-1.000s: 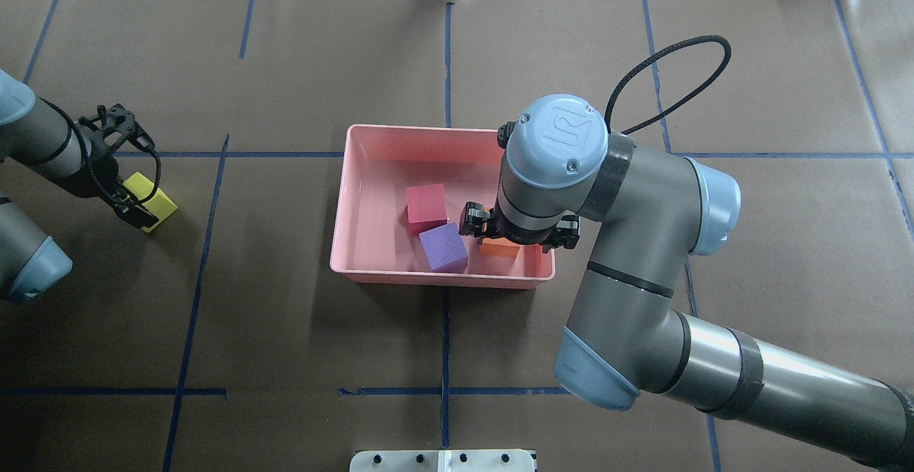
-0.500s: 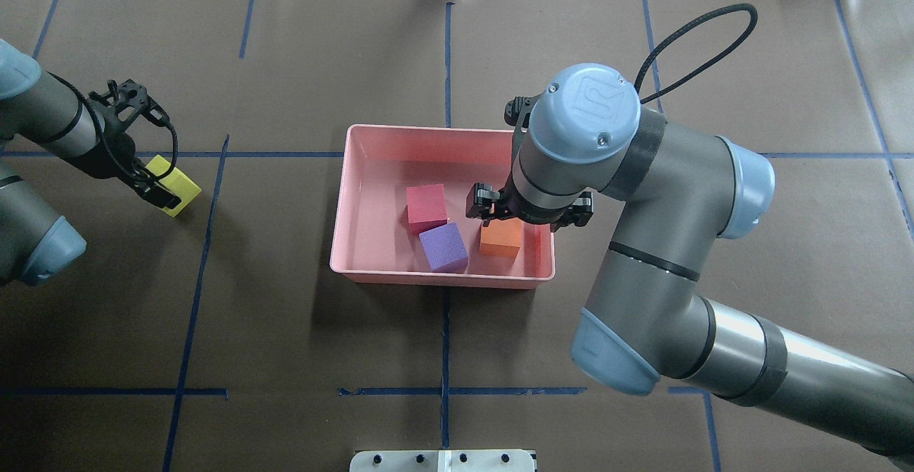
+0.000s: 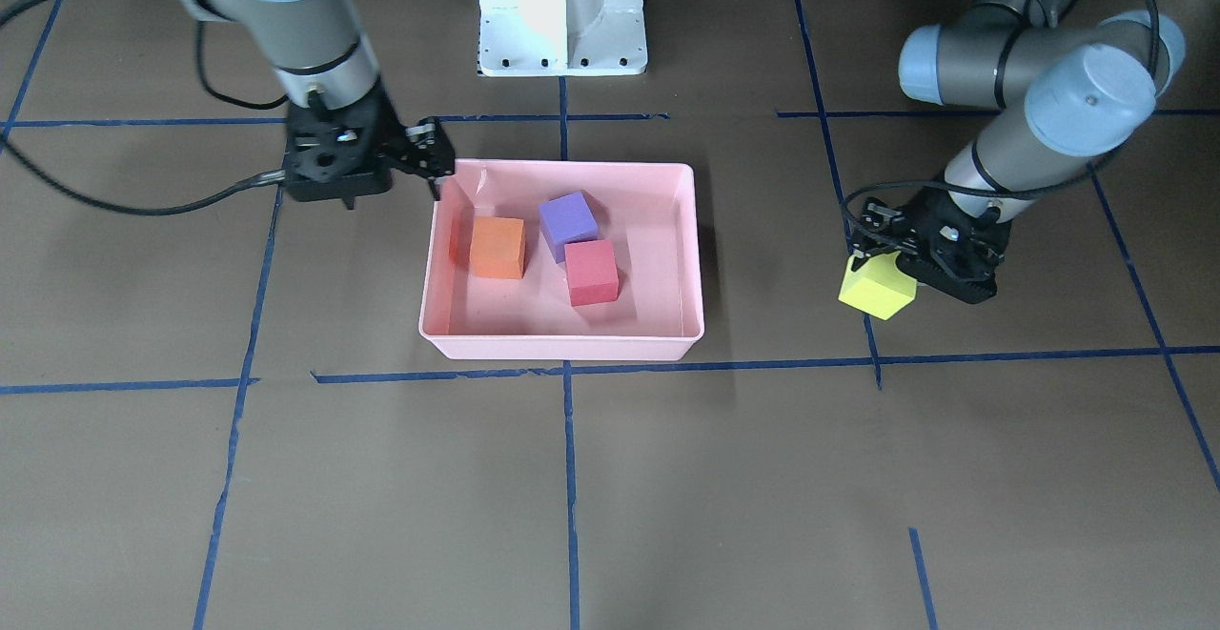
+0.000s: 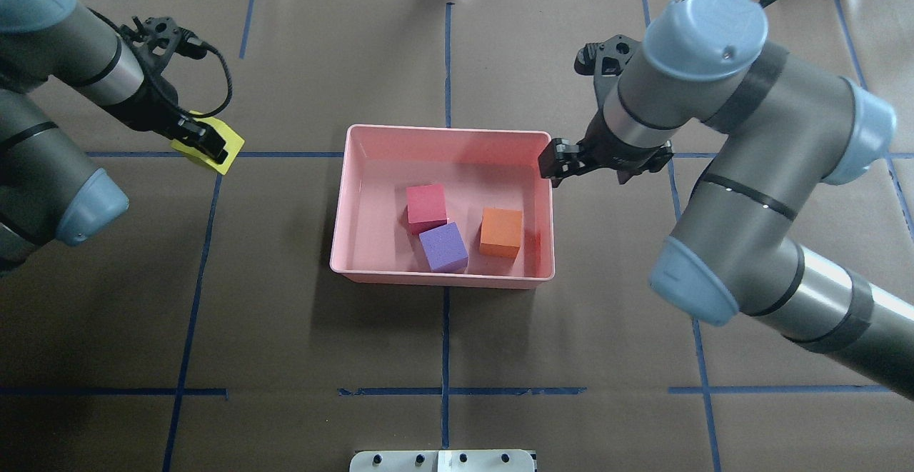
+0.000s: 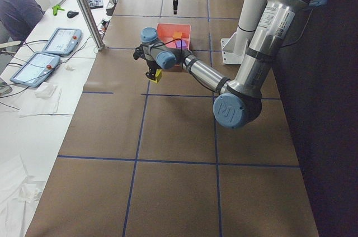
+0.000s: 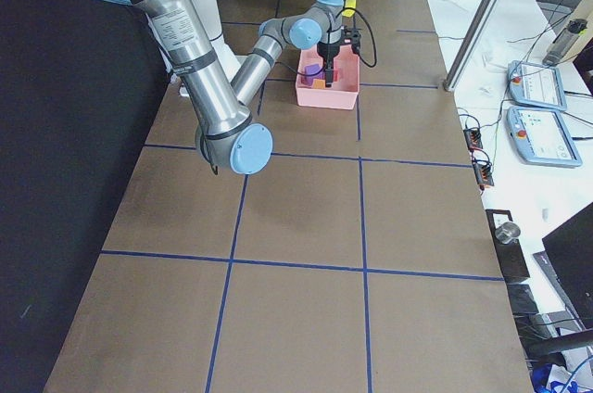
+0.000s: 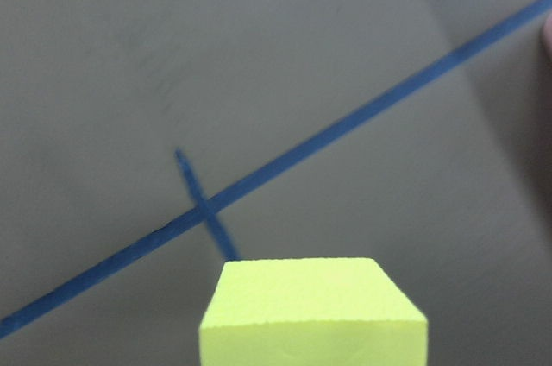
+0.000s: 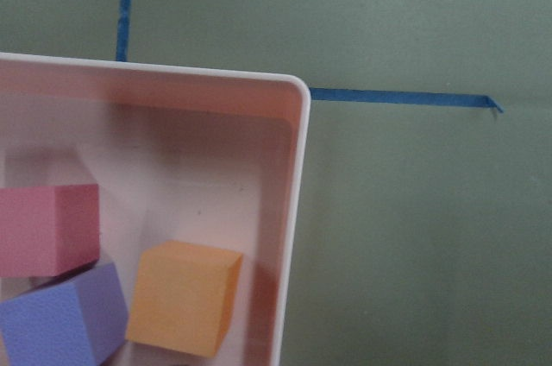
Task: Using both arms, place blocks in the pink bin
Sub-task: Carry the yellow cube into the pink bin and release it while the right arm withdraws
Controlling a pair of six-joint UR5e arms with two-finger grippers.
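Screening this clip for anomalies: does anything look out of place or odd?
Nothing stands out. The red block, purple block and orange block sit in the pink bin; the left gripper holds the yellow-green block outside it; the right gripper is empty.

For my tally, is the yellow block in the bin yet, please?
Out: the left hand holds the block well clear of the bin.

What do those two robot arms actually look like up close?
Both the left arm and the right arm are thick grey metal tubes, joined by rounded elbows with light-blue caps. Black bands ring the tubes in places. Each arm ends in small black jaws, and a thin black cable loops off the wrist.
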